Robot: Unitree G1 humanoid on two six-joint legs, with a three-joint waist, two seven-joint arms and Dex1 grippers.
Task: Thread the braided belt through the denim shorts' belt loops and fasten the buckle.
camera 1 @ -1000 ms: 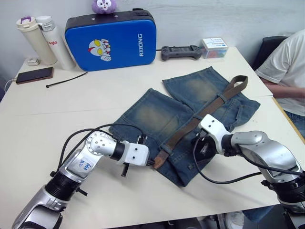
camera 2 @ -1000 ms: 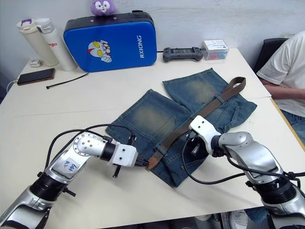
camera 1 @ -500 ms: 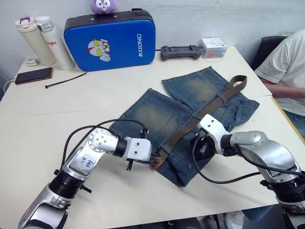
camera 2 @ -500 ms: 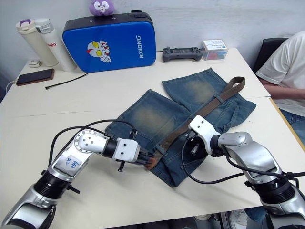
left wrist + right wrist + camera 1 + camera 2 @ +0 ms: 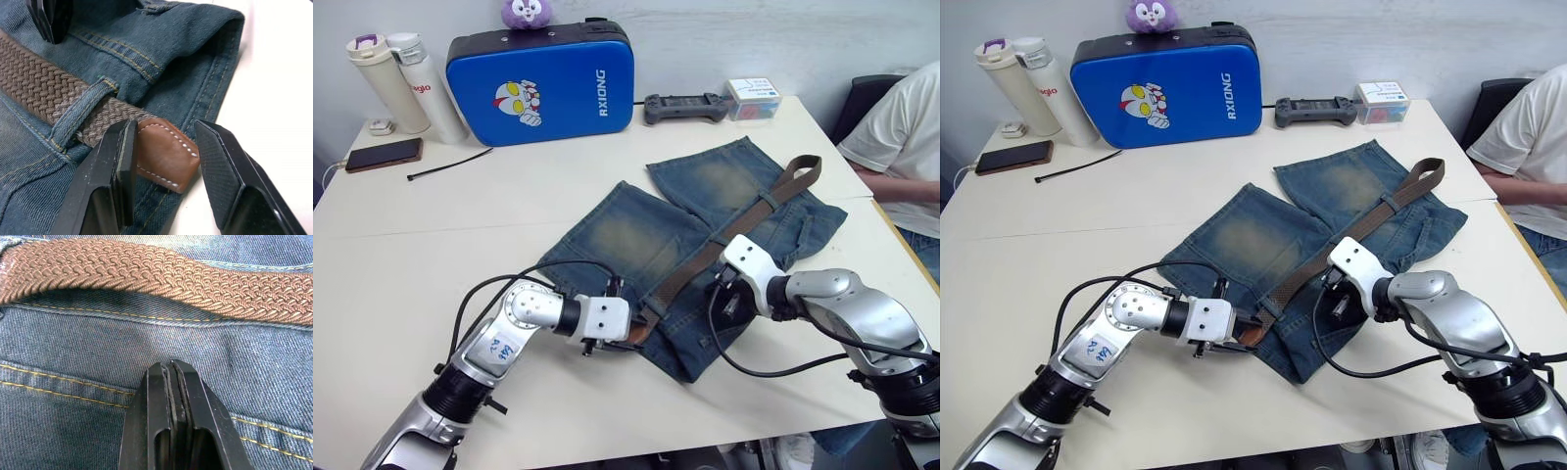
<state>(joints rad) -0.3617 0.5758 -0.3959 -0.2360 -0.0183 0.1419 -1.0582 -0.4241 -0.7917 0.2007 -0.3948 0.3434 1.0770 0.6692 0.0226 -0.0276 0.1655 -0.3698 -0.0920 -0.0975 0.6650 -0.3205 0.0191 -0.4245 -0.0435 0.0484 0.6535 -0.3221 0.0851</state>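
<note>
Belt (image 5: 724, 241): you have it lying along the waistband of the shorts, running from the near edge up to the far right, where it folds over itself past the denim.
Belt tip (image 5: 164, 152): your tan leather end sticks out just past a loop (image 5: 80, 113) at the near corner of the waistband, flat on the denim.
Shorts (image 5: 636, 235): spread flat mid-table, legs pointing away from you, waistband toward your right arm.
Left gripper (image 5: 164, 166): your fingers (image 5: 222, 171) stand apart, one on each side of the leather tip; the nearer one touches or nearly touches its edge, the other is clear of it, so nothing is gripped.
Right gripper (image 5: 172, 377): your fingers are pressed together with nothing between them, tips resting on or just above the denim, beside the braid.
Table (image 5: 460, 225): white; a blue case (image 5: 540, 81), two bottles (image 5: 403, 80), a phone (image 5: 383, 154) and a controller (image 5: 684, 106) sit along the far edge.
Person (image 5: 907, 137): seated at your right, in a white shirt.
</note>
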